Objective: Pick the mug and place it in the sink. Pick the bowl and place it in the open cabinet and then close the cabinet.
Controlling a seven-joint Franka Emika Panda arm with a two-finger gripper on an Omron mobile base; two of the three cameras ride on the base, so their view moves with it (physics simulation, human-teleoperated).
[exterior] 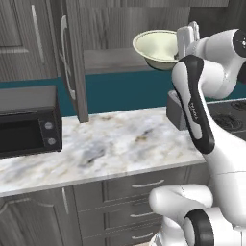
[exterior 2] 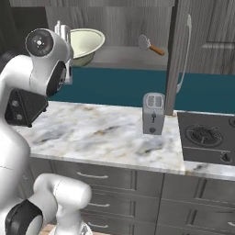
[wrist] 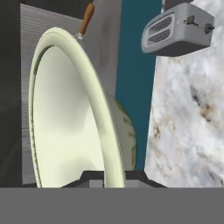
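Note:
The cream-white bowl (exterior: pixel 154 47) with a green underside hangs tilted at the level of the open cabinet's grey shelf (exterior: pixel 109 60). My gripper (exterior: pixel 185 37) is shut on the bowl's rim, on the side away from the open cabinet door (exterior: pixel 72 57). From the right, the bowl (exterior 2: pixel 85 42) sits just beyond my gripper (exterior 2: pixel 62 31), at the left end of the shelf (exterior 2: pixel 125 58). In the hand view the bowl (wrist: pixel 65 118) stands edge-on, its rim pinched at my gripper (wrist: pixel 114 176). The mug and the sink are out of view.
A small utensil with an orange handle (exterior 2: pixel 149 46) lies on the shelf further in. A toaster (exterior 2: pixel 153 113) stands on the marble counter (exterior: pixel 110 144), a black microwave (exterior: pixel 29 127) at its left end, a stove (exterior 2: pixel 206 135) at the right. The second cabinet door (exterior 2: pixel 176 55) stands open.

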